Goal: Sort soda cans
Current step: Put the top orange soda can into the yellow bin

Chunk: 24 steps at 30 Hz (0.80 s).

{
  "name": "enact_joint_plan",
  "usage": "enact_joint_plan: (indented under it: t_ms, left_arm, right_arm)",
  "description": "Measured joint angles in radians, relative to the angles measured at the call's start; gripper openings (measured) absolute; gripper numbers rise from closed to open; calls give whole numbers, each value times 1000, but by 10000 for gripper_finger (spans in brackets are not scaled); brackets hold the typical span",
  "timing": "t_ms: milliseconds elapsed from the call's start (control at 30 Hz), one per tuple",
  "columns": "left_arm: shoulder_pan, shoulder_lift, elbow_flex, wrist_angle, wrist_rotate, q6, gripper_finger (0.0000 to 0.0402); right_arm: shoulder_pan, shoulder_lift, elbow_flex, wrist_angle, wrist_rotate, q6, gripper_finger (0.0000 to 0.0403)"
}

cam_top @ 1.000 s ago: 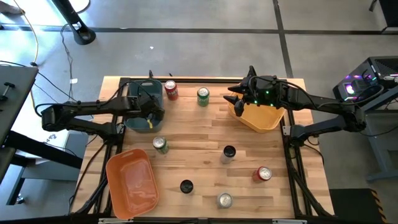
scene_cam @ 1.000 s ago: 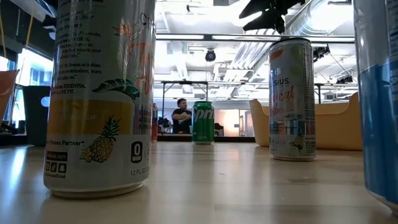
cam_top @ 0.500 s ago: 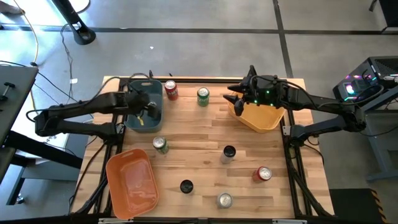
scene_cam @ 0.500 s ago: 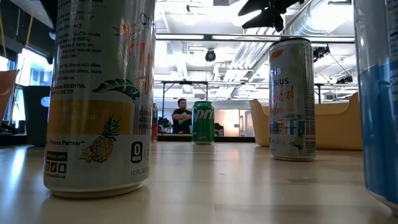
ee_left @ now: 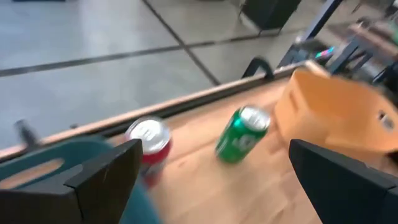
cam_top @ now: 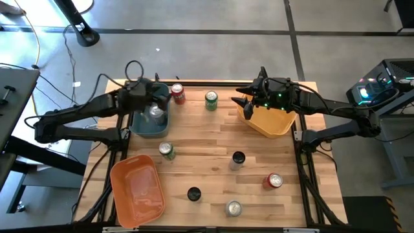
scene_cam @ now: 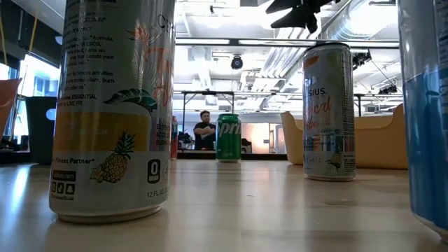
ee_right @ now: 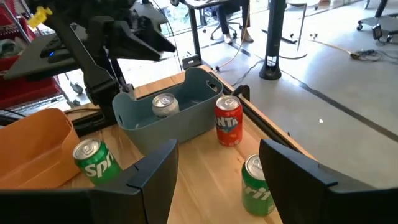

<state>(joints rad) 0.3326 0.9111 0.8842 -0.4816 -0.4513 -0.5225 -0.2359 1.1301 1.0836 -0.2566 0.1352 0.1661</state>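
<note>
- Already one silver can [cam_top: 156, 112] stands upright inside the dark teal bin [cam_top: 138, 126] at the far left of the surface [cam_top: 207, 139], silvery top up. I judge that bin to be the home for silver cans, so one sort looks done.
- The left gripper [cam_top: 143, 90] hovers above the bin's far edge with its fingers [ee_left: 102, 177] spread wide and nothing between them; the can sits below and clear of them, not touched.
- Just beside the bin's far right corner stands a red Fanta can [cam_top: 178, 94], and a little further right a green Sprite can [cam_top: 211, 99]; both show ahead of the left fingers in the left wrist view, so either seems a likely next pick.
- The right gripper [cam_top: 246, 98] hangs over the far left rim of the yellow bin [cam_top: 272, 123], fingers [ee_right: 155, 168] partly apart and empty. It looks to be waiting.
- Still unsorted on the surface: a second green can [cam_top: 167, 151] in front of the teal bin, two white cans with black tops [cam_top: 238, 158] [cam_top: 193, 193], a red can [cam_top: 274, 181] at near right, and a silver can [cam_top: 233, 208] at the near edge.
- The orange bin [cam_top: 136, 191] at near left holds nothing.
</note>
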Motion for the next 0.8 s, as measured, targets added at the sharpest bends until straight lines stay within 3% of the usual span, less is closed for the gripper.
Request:
enact_joint_plan:
  t_ms: [133, 267, 400, 500, 800]
  left_arm:
    - [77, 143, 75, 32, 118, -61, 399]
    - [177, 350, 261, -124, 263, -38, 399]
    - [256, 553, 495, -361, 286, 60, 399]
    - [291, 677, 602, -479, 281, 132, 399]
    - [325, 877, 626, -502, 280, 250, 399]
  right_arm:
    - [0, 0, 0, 17, 0, 0, 220]
    - [0, 0, 0, 41, 0, 0, 220]
    - [0, 0, 0, 45, 0, 17, 220]
    - [0, 0, 0, 45, 0, 17, 220]
    - [0, 0, 0, 45, 0, 17, 220]
